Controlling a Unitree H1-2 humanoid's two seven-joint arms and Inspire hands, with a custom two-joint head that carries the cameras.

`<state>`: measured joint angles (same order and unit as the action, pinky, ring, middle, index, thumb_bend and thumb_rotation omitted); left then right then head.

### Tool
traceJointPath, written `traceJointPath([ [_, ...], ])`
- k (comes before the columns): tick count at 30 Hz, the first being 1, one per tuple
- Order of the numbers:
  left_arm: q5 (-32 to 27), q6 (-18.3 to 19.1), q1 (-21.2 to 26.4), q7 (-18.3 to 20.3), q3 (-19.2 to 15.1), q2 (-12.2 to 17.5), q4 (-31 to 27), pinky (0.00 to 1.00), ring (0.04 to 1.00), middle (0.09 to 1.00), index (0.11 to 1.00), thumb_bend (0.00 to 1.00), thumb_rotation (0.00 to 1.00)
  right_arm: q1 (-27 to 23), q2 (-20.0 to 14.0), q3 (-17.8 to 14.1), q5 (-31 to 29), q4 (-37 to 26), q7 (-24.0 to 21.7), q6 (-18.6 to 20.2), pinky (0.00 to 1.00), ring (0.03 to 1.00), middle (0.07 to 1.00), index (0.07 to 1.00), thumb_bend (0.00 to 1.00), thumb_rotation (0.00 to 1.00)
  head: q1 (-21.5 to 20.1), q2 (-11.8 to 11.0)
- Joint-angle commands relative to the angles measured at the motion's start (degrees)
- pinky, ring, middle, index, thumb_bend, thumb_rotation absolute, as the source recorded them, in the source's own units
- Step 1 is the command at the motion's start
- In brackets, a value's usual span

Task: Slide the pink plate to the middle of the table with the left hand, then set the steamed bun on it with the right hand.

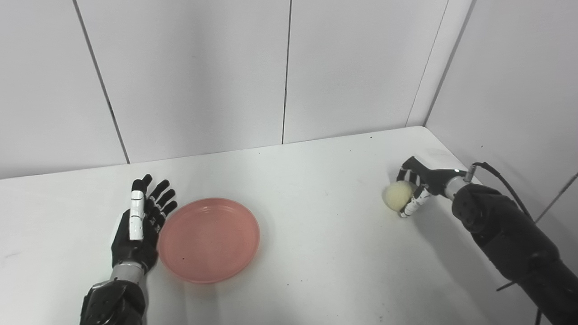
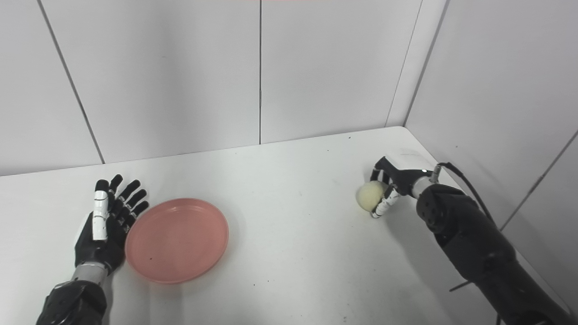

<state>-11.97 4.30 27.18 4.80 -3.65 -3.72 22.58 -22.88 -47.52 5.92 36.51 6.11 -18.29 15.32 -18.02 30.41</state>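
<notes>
The pink plate (image 1: 208,239) lies empty on the white table (image 1: 316,216), left of the middle. My left hand (image 1: 141,223) is open with fingers straight, its edge against the plate's left rim. The pale yellow steamed bun (image 1: 397,196) sits on the table at the far right. My right hand (image 1: 417,185) is curled around the bun's right side, fingers closed on it at table level. The same scene shows in the right eye view, with the plate (image 2: 177,240), the left hand (image 2: 106,225), the bun (image 2: 370,195) and the right hand (image 2: 390,183).
White wall panels stand behind the table and along its right edge (image 1: 496,90). A black cable (image 1: 505,180) runs from my right wrist toward the right wall. My right forearm (image 1: 510,239) lies over the table's right front corner.
</notes>
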Motion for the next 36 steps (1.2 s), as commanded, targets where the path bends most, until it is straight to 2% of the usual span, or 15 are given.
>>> traceJointPath([
  [1,0.70,1.54,0.73,-0.75,0.54,-0.64,-0.76,0.86,0.881,0.901,0.966,0.72,0.91,-2.19,-1.06,-2.36,-0.20,-5.87,2.12,-0.88,0.32,0.388,0.456,0.502,0.53,0.01,0.32,0.03],
  [5,1.45,1.45,0.58,-1.22,1.21,-1.24,-0.97,0.86,0.885,0.896,0.960,0.70,0.92,-3.67,1.94,-3.27,-1.58,-14.85,0.06,1.06,0.36,0.431,0.466,0.503,0.53,0.00,1.94,-0.02],
  [10,2.31,1.53,0.65,-1.72,1.93,-2.14,-0.65,0.87,0.884,0.886,0.965,0.70,0.93,-6.00,6.50,-2.32,-2.60,-17.73,0.08,0.34,0.39,0.450,0.480,0.492,0.53,0.00,4.68,0.09],
  [17,2.78,1.58,0.88,-2.88,2.44,-4.30,0.02,0.88,0.878,0.872,0.961,0.69,0.91,-9.53,12.11,0.33,-3.05,-18.96,-1.10,-0.70,0.37,0.423,0.473,0.495,0.53,0.00,10.91,0.24],
  [20,3.24,1.42,0.89,-3.47,2.96,-5.28,0.41,0.89,0.885,0.883,0.971,0.70,0.91,-10.55,13.33,1.28,-3.47,-19.37,-1.91,-0.87,0.35,0.398,0.460,0.503,0.53,0.00,13.80,0.44],
  [29,5.21,0.17,0.83,-4.48,3.69,-6.66,1.65,0.87,0.890,0.889,1.000,0.70,0.92,-11.92,17.83,3.00,-5.82,-18.78,-1.90,-2.37,0.32,0.382,0.453,0.505,0.53,0.00,17.92,0.88],
  [32,6.23,0.60,0.61,-5.00,4.35,-6.87,1.31,0.85,0.881,0.889,1.000,0.70,0.93,-12.25,19.69,4.38,-6.02,-18.03,-1.31,-3.76,0.32,0.381,0.451,0.514,0.53,0.00,19.85,1.15],
  [36,6.90,0.48,0.59,-5.46,4.85,-7.18,1.56,0.83,0.872,0.878,1.000,0.69,0.94,-12.62,21.55,6.49,-5.21,-17.36,-1.80,-3.71,0.33,0.387,0.454,0.513,0.53,0.00,21.04,1.06],
])
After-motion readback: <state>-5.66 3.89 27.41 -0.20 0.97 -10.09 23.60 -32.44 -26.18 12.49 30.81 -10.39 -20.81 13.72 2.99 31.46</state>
